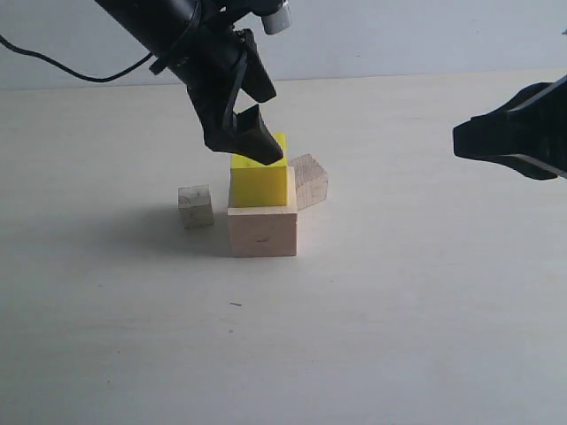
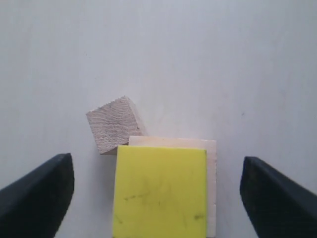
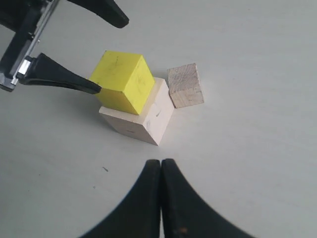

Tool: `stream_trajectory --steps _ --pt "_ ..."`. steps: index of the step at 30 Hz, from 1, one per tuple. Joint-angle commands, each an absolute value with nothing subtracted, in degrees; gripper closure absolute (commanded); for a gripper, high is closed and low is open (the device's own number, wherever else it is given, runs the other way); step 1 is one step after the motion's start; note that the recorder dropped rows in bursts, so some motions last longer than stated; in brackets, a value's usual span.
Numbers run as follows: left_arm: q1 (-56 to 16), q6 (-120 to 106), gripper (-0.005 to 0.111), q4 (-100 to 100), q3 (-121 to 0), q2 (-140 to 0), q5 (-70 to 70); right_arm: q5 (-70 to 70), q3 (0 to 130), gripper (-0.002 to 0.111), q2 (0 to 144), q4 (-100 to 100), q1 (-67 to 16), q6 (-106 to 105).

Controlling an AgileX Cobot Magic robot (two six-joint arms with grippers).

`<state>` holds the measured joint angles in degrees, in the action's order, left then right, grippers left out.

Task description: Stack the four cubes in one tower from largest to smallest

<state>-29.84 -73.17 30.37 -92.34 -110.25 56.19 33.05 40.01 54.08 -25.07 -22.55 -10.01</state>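
L gripper [image 1: 251,142] hung over the yellow cube [image 1: 259,186] w/ jaws wide apart, holding nothing. In the L wrist view its two black fingers [image 2: 39,193] stood either side of the cube w/ clear gaps on both sides. In the R wrist view one fingertip [image 3: 91,89] sat right by the cube's upper edge (couldn't tell if touching), and the other was well off behind it. Yellow cube sat flat on top of the large pale cube [image 1: 262,232], which stood on the table [image 1: 399,310], approx. mid-scene. Yellow wasn't centred, so a thin strip of the pale top showed along two sides in the L wrist view. Brownish cube [image 1: 311,181] lay on the table just behind & to the right of the large pale cube in the ext. view. It was turned at an angle w/ one corner right at the large one's corner; contact unclear. Smallest cube [image 1: 196,206] sat on the table to the left of the large pale cube in that view, near but apart. R gripper [image 3: 161,166] was off at the right edge of the ext. view, raised above the table & well apart from all cubes. Its fingers were pressed together w/ nothing btwn them.
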Motion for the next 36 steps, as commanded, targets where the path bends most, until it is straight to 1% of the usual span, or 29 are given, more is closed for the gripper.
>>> stream_trajectory --steps 1,4,5,6,9,10,15,19,24,27,29,36 --pt "-30.06 -71.94 0.022 30.83 -92.62 -106.36 56.72 33.01 40.45 0.108 54.11 -24.65 -22.65 -10.53" --pt "-30.06 -66.65 0.039 29.7 -92.62 -104.04 56.83 33.01 40.45 0.108 54.11 -24.26 -22.65 -10.53" --pt "-30.06 -64.88 0.05 28.72 -92.62 -103.06 56.83 33.01 40.45 0.108 54.11 -23.94 -22.65 -10.53" --pt "-30.06 -64.02 0.059 28.17 -92.62 -102.41 57.08 32.76 40.45 0.108 54.11 -23.43 -22.65 -10.53" --pt "-30.06 -63.85 0.095 27.04 -92.62 -100.27 58.17 30.63 40.45 0.108 54.11 -21.0 -22.65 -10.53" --pt "-30.06 -63.85 0.104 26.76 -92.62 -99.8 58.16 29.63 40.45 0.108 54.11 -19.5 -22.65 -10.53" --pt "-30.06 -55.78 0.107 25.85 -92.62 -97.28 56.98 26.1 40.45 0.108 54.22 -9.87 -22.65 -10.53" --pt "-29.44 -48.43 0.107 25.04 -92.62 -96.36 56.27 27.29 42.01 0.108 56.41 -9.86 -22.65 -10.19" --pt "-29.11 -42.31 0.107 23.99 -92.62 -95.86 54.84 26.09 47.27 0.108 63.37 -9.88 -22.41 -10.04" --pt "-29.11 -39.32 0.107 21.55 -92.62 -95.36 54.59 26.73 54.09 0.108 68.53 -8.6 -20.97 -10.23" --pt "-29.11 -37.86 0.107 19.66 -92.62 -95.02 54.73 29.67 59.39 0.108 72.33 -8.38 -19.55 -11.86" --pt "-29.11 -34.04 0.107 17.43 -92.62 -93.33 56.08 49.51 82.61 0.108 88.27 -8.84 -15.24 -21.3"
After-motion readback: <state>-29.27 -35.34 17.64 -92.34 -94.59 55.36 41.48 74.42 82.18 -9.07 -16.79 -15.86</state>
